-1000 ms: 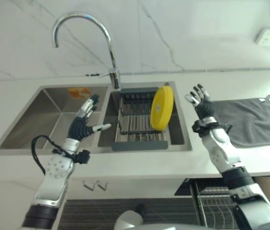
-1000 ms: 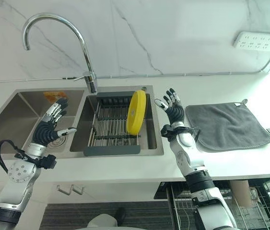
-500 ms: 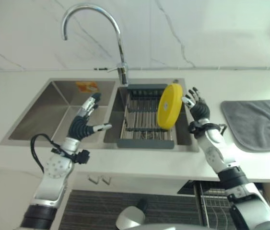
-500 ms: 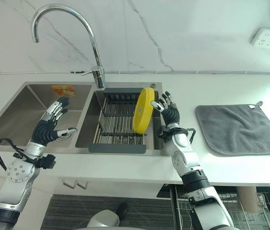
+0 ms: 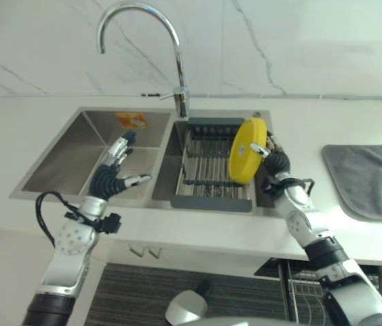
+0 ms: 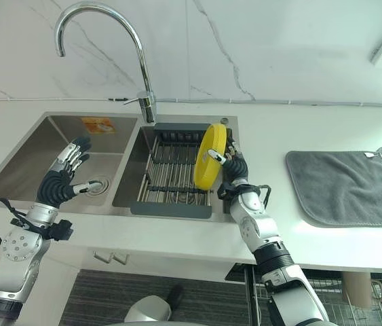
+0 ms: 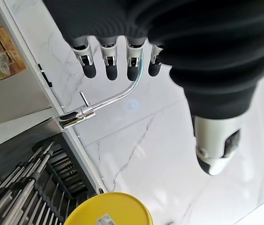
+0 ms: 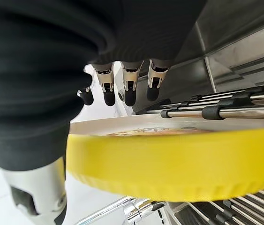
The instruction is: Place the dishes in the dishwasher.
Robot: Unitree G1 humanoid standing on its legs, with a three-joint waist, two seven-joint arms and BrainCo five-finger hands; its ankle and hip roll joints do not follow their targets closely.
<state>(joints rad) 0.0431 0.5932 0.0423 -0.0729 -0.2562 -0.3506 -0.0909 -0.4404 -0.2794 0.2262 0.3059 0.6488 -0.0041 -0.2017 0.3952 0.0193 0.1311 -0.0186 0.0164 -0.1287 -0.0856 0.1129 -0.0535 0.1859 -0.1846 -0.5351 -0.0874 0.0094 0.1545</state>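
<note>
While its forearm rises from the near table edge, the right robot hand (image 6: 235, 168) reaches up to the yellow plate (image 6: 209, 155), fingers (image 8: 129, 89) straight behind the plate's back face and thumb (image 6: 214, 158) laid across its front, so the plate's rim sits between them; the fingers are extended, not curled round it. That plate stands on edge, tilted, at the right end of a dark drying rack (image 6: 175, 178) of metal bars set in the right basin of a steel sink (image 5: 55, 159). Out to the left, the left robot hand (image 5: 111, 172) hovers over the left basin with fingers spread and thumb apart, holding nothing. A tall curved faucet (image 5: 177, 61) rises behind the divider between the basins. On the white table (image 6: 326, 238), well to the right of the sink, lies a grey cloth (image 6: 350, 187). An orange sticker (image 5: 130, 119) shows on the left basin's back wall.
</note>
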